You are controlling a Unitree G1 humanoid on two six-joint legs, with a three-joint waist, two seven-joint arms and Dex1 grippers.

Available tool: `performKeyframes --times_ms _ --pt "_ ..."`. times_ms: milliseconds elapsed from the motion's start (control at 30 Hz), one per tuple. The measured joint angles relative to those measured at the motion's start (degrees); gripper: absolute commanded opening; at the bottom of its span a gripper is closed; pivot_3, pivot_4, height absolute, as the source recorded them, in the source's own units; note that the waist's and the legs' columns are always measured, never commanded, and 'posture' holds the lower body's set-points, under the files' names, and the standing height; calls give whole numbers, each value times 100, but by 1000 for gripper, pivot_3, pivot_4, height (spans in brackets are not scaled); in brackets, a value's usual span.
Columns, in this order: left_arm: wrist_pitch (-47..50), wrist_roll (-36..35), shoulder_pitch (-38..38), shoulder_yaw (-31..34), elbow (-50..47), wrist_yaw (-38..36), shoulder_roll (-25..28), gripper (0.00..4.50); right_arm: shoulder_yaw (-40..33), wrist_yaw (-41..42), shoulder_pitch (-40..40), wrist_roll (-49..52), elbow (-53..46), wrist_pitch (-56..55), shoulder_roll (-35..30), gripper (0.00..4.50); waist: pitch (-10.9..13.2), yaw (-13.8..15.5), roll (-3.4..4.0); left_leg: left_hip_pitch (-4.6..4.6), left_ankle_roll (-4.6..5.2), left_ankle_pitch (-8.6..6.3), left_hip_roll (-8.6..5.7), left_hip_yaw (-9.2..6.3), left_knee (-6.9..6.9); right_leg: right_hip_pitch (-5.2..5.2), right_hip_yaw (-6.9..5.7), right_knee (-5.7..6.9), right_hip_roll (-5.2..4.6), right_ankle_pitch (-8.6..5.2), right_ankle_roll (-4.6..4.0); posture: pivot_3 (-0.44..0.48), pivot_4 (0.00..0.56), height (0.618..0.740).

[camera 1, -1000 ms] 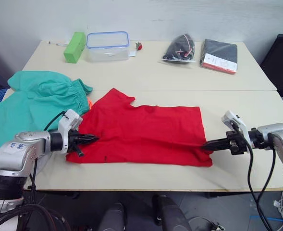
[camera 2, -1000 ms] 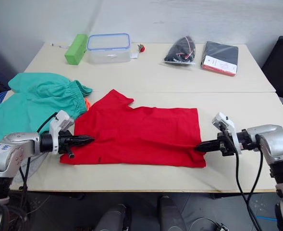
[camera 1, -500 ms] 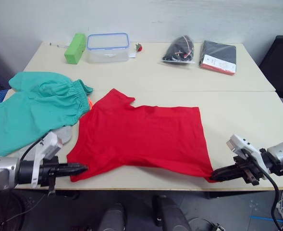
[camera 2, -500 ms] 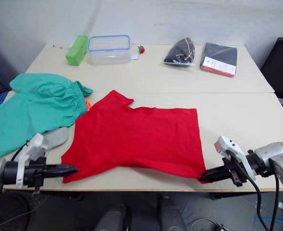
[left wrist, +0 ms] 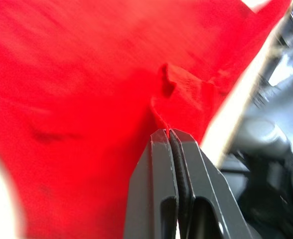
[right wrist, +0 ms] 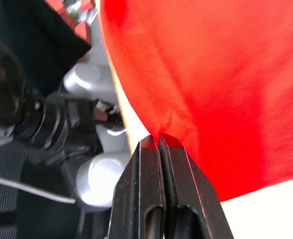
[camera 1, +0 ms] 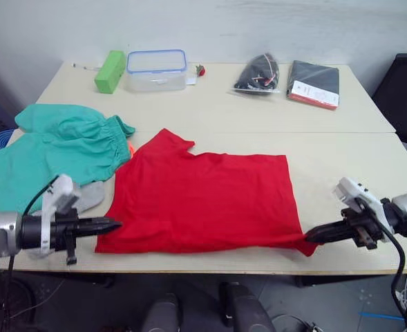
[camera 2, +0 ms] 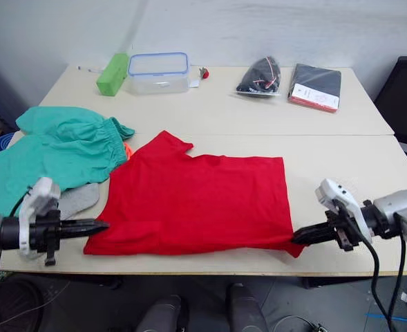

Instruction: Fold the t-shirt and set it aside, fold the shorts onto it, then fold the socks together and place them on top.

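Red t-shirt (camera 1: 203,200) lies spread flat on the near half of the pale desk (camera 1: 341,159), folded into a rough rectangle with one sleeve poking toward the far left. Its near edge runs along the desk's front edge.

Left claw (camera 1: 113,224) sits at the shirt's near left corner, fingers pressed together on a pinch of red cloth; the wrist view shows the fabric bunched into a small ridge right at the tips. Right claw (camera 1: 311,236) is at the near right corner, also clamped shut on the cloth, with that corner pulled into a small point toward the arm. Both arms reach in low and nearly level with the desk top, from opposite sides.

Teal shorts (camera 1: 51,152) lie crumpled on the left side of the desk, gathered waistband facing the shirt, just beside the shirt's left sleeve. A bit of orange drawstring (camera 1: 130,146) shows between the two garments. Grey socks (camera 1: 87,196) lie at the near edge of the shorts, partly behind the left arm.

Far side of the desk: green block (camera 1: 110,70), clear lidded container (camera 1: 156,68), a small red item (camera 1: 200,69), a bag of dark things (camera 1: 258,71), a flat black packet (camera 1: 315,81). All well apart from the clothing.
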Motion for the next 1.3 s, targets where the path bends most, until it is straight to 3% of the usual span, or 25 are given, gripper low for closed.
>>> performKeyframes --times_ms 267,400,433,533,667,767,800,933,967,1067,1167,1267,1300 --pt "-708 780 -1308 -1145 1049 346 -492 0 776 -80 -936 -978 1400 -651 744 16 0 0 1 -16 -4 -7 0 0 -9 -18 2 -3 -6 12 21 0 150 740" --pt "-884 1050 -1480 -1509 1238 382 -673 0 802 -156 -1006 -1239 1661 -905 943 16 0 2 2 -36 -6 -8 0 -3 -9 -38 3 0 -6 12 22 0 150 740" --pt "-903 1100 -1483 -1584 1268 382 -702 0 797 -151 -1006 -1238 1659 -890 945 189 0 -1 2 -53 -6 -8 0 -5 -5 -55 3 4 -6 12 22 0 150 740" --pt "-899 1183 -1484 -1702 1284 421 -783 592 759 -158 -1009 -1227 1634 -743 945 794 0 7 2 -87 -8 -7 -2 -1 7 -95 5 25 -8 13 23 0 150 740" --pt "-918 1266 -1495 -1656 1299 528 -802 1828 465 -274 -988 -1154 1561 -578 916 2176 0 4 2 -82 -11 -4 -2 -2 6 -95 4 33 -6 13 23 0 150 740" --pt "-908 1144 -1243 -1010 1009 624 -677 2809 -322 -624 -621 -918 1040 -505 750 3246 0 -2 2 -86 -11 -3 1 -6 2 -97 8 31 -6 13 23 0 150 740" --pt "-891 1108 -1235 -900 945 625 -638 3019 -411 -660 -594 -891 972 -490 708 3441 0 0 2 -85 -12 -3 1 -6 2 -97 9 31 -7 13 23 0 150 740" --pt "-298 277 -964 0 -164 627 -596 3019 -1187 -1253 -13 -462 -341 -109 734 3441 -1 8 2 -85 -12 -4 2 -14 1 -89 16 25 -10 13 23 0 150 740" --pt "-155 60 -846 95 -442 610 -601 3042 -1273 -1394 152 -341 -693 -9 838 3020 -2 5 0 -83 -13 -4 2 -17 1 -85 17 24 -9 13 23 0 150 740" --pt "-67 -151 -405 10 -1113 605 -616 2434 -1221 -1946 592 -158 -1727 153 1258 2108 -2 2 0 -77 -15 -2 1 -15 2 -84 21 30 -7 13 23 0 150 740" --pt "-537 348 25 -610 -1330 610 -582 1502 -725 -2474 944 -363 -2536 -4 1587 1063 -2 6 0 -64 -23 10 -1 -18 4 -68 18 30 -1 13 21 0 150 740" --pt "-979 866 176 -1129 -1198 674 -589 570 -106 -2907 1059 -889 -2672 -338 1784 45 -1 6 -1 -62 -18 23 -5 -15 6 -60 14 18 0 22 18 0 150 740" --pt "-1137 1037 183 -1219 -1127 706 -602 247 36 -3057 1078 -1079 -2647 -439 1819 0 -2 6 -1 -61 -16 24 -6 -12 6 -59 12 18 -1 22 18 0 150 740"
